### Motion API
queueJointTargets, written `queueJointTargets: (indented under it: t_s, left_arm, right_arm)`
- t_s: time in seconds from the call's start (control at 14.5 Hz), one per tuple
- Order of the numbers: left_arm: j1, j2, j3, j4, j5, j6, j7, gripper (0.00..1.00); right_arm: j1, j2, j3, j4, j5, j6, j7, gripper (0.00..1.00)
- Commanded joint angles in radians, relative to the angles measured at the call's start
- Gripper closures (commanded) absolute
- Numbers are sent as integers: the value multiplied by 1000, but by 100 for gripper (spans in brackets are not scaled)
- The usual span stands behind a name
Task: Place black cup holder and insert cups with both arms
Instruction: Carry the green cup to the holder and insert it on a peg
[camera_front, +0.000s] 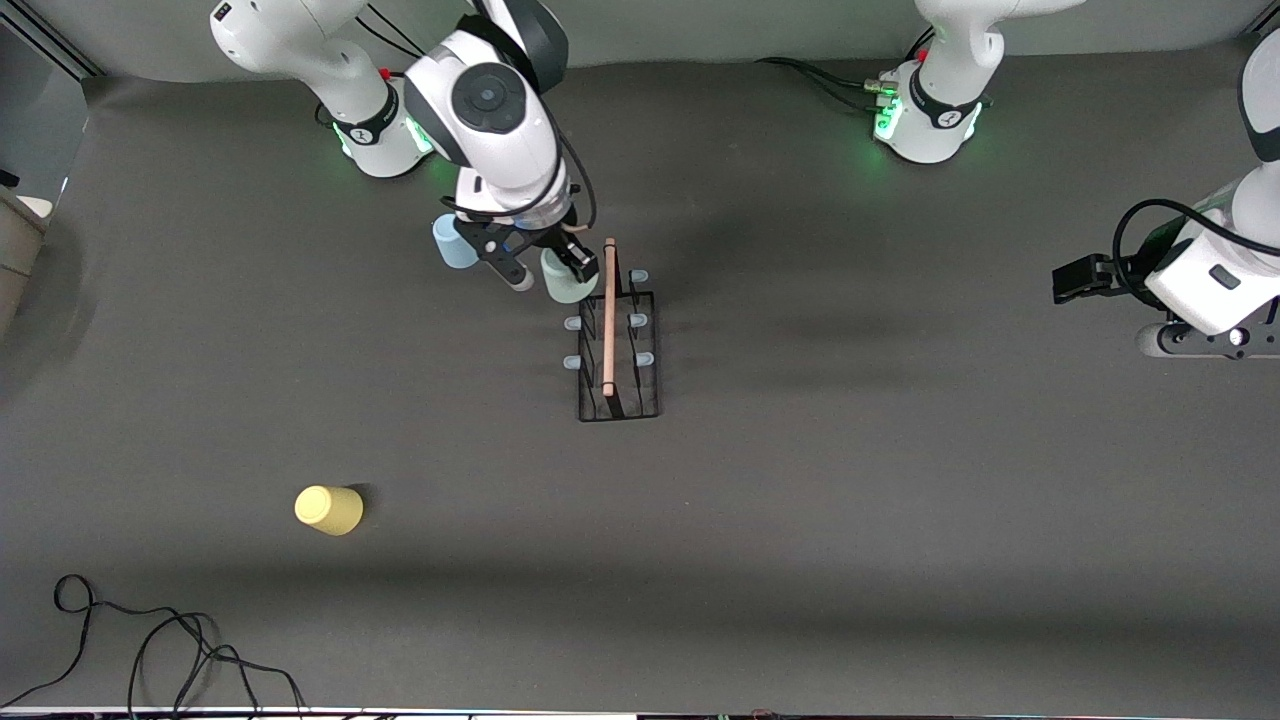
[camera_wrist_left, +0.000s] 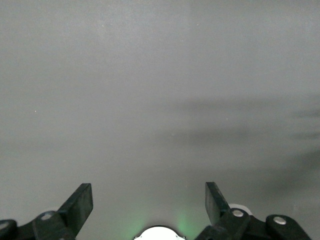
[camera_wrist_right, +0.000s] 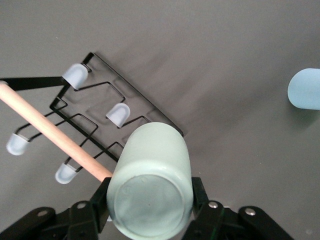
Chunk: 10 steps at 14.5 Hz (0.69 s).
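Centrally: mint cup (camera_wrist_right: 150, 182) clamped in right gripper (camera_front: 545, 268) over black cup holder (camera_front: 618, 345); left gripper (camera_wrist_left: 149, 205) spread apart, idle at bench edge.

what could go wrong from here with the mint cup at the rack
1. The right gripper holds the mint green cup upside down beside the wooden handle of the black cup holder; the cup may bump the rod and shift the rack.
2. The peg under it is hidden by the cup, so it could land off-centre and tip.
3. The light blue cup stands close to the gripper and could be knocked.
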Motion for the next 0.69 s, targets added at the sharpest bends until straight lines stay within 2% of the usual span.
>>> queueJointTargets:
  t_s: [0.0, 0.34, 0.62]
  left_arm:
    - [7, -33, -3, -30, 0, 3, 16, 0]
    - [6, -35, -3, -31, 0, 0, 16, 0]
    - [6, -33, -1, -31, 0, 0, 16, 1]
  right_arm:
    - [14, -10, -13, -41, 11, 35, 20, 95]
    - [14, -3, -13, -96, 11, 101, 19, 95]
    - [15, 66, -11, -102, 13, 173, 22, 95]
